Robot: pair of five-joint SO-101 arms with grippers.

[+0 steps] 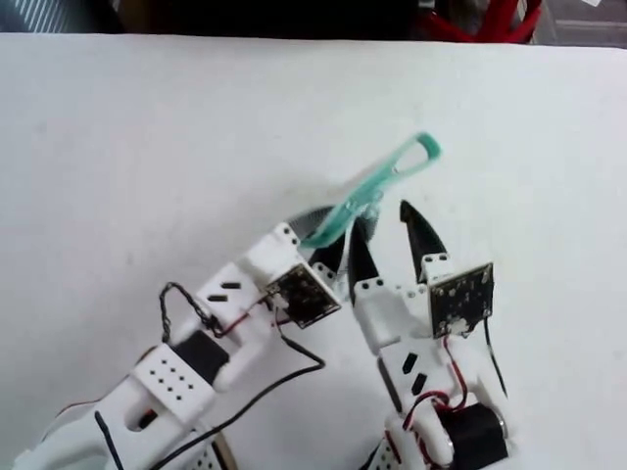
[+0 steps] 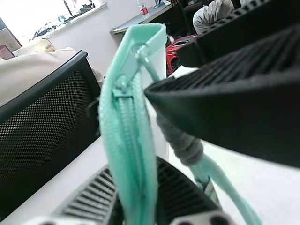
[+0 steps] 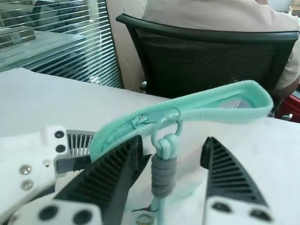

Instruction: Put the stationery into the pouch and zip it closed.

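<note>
1. Right wrist view: the right pincer (image 3: 173, 143) stands spread wide, one black ribbed jaw on each side of the grey-wrapped pull cord (image 3: 163, 171). Neither jaw is touching the cord, so the pincer holds nothing.
2. The cord hangs from the small mint metal zip slider (image 3: 159, 117), which sits just above the gap between the jaws. I'd say the jaws bracket the cord so that one closing pinch would take hold of it.
3. The slider rides on the mint-green fabric pouch (image 3: 211, 108), a long flat case lifted off the table with its zip edge facing this pincer. The slider sits nearer the held end than the free looped end.
4. I can't tell how much of the zip is already closed, or whether any stationery is inside.
5. In the high view, the left pincer (image 1: 328, 245) is pressed together on the pouch's near end. Its own camera shows the fabric squeezed between its two black ribbed jaws.
6. That grip looks like an anchor: with one end pinned and the pouch in the air, the zip line stays taut and reachable, and a pull on the cord would slide the slider rather than drag the whole case.
7. Below both arms is the plain white table (image 1: 147, 147), and beyond its far edge stands a black mesh chair (image 3: 211, 51).
8. My reading is that this is the zipping stage, and the next move is to close on the cord.
</note>
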